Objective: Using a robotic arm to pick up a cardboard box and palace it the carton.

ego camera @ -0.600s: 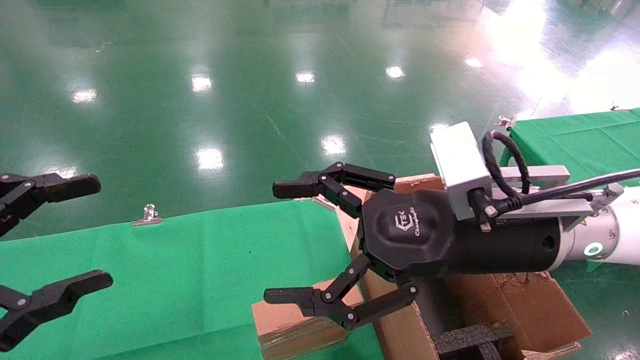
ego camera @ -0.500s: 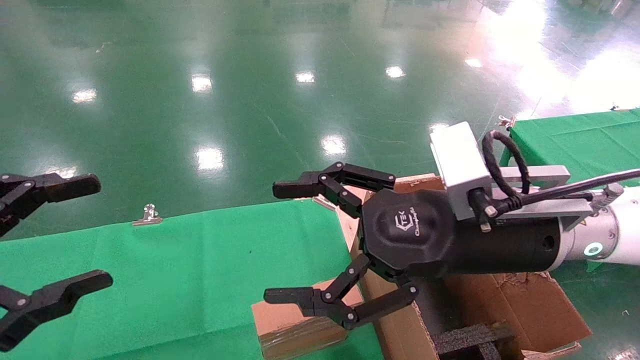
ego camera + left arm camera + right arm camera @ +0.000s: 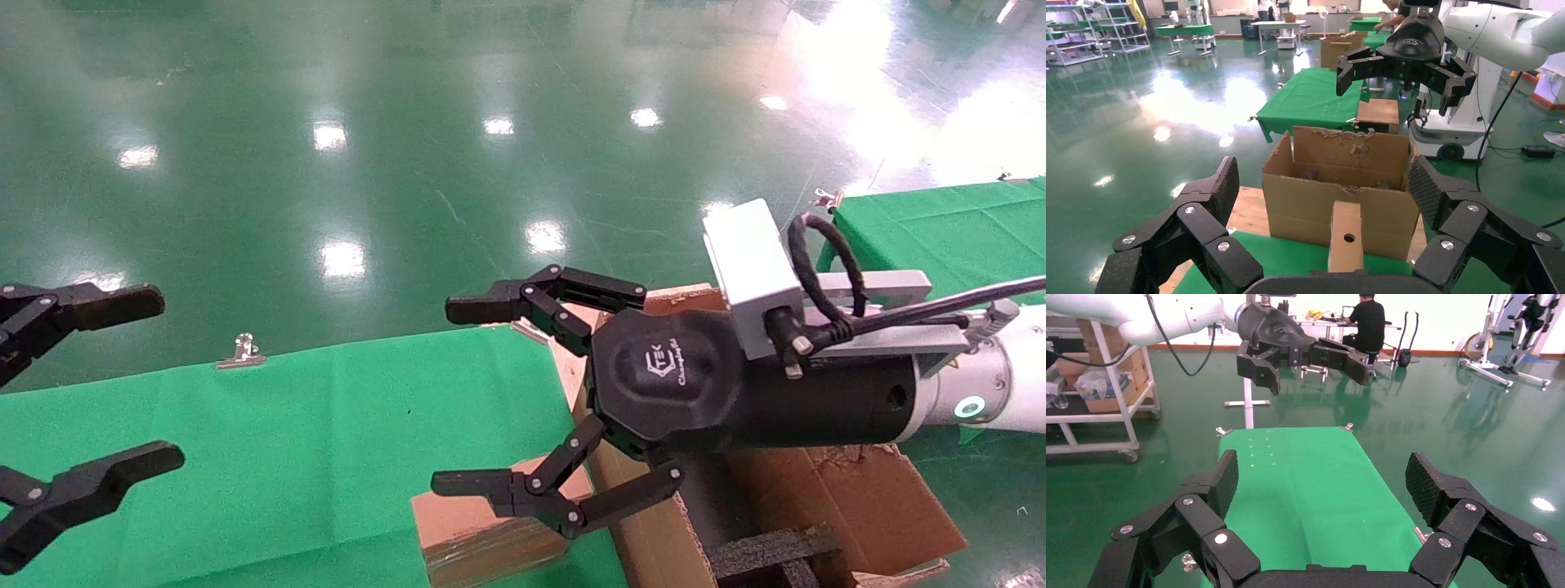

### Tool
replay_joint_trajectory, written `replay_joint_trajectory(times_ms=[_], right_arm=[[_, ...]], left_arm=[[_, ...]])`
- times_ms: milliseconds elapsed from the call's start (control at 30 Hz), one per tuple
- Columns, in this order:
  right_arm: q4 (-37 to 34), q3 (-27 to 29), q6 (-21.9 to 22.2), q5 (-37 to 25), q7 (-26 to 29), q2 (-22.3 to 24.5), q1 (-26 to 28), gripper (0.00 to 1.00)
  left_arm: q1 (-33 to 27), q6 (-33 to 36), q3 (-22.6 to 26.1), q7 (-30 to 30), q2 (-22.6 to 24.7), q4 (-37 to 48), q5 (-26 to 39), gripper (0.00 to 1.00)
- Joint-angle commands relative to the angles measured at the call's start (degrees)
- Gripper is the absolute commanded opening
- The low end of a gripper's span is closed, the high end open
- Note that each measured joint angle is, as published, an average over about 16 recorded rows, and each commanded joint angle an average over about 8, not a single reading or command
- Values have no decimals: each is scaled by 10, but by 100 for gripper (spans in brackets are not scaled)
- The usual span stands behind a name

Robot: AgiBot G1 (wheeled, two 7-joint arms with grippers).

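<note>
The small brown cardboard box (image 3: 478, 531) stands on the green table, against the near left side of the carton (image 3: 850, 498). The carton has ragged flaps and black foam (image 3: 768, 555) inside. In the left wrist view the box (image 3: 1346, 239) shows its round hole, in front of the carton (image 3: 1309, 202). My right gripper (image 3: 454, 396), on the white arm with the teal ring (image 3: 971, 407), is open and empty, hovering above the box and the carton's left edge. My left gripper (image 3: 159, 380) is open and empty at the table's left end.
The green cloth table (image 3: 286, 433) stretches between the two grippers, with a metal clip (image 3: 239, 351) on its far edge. A second green table (image 3: 940, 220) stands at the right. Glossy green floor lies beyond.
</note>
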Motion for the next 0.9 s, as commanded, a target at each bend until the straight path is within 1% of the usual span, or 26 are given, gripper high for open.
replay_joint_trajectory(times_ms=[33,67,100,333,467,567,667,900], right_arm=[[0,0,0,0,0,0,0,100],[0,0,0,0,0,0,0,100],[0,0,0,0,0,0,0,100],[0,-1,1,-1,3,0,0,100],[5,-11,2,-20,12,0,10,100],[13,-29,3,-58,24,-2,27,100],[19,-54,2,-111,38,-10,52,100],[21,-118,-5,-240,61,-46,107,100]], left_arm=[[0,0,0,0,0,0,0,17],[0,0,0,0,0,0,0,5],[0,0,0,0,0,0,0,0],[0,0,0,0,0,0,0,0],[0,0,0,0,0,0,0,0],[0,0,0,0,0,0,0,0],[0,0,0,0,0,0,0,0],[0,0,0,0,0,0,0,0]])
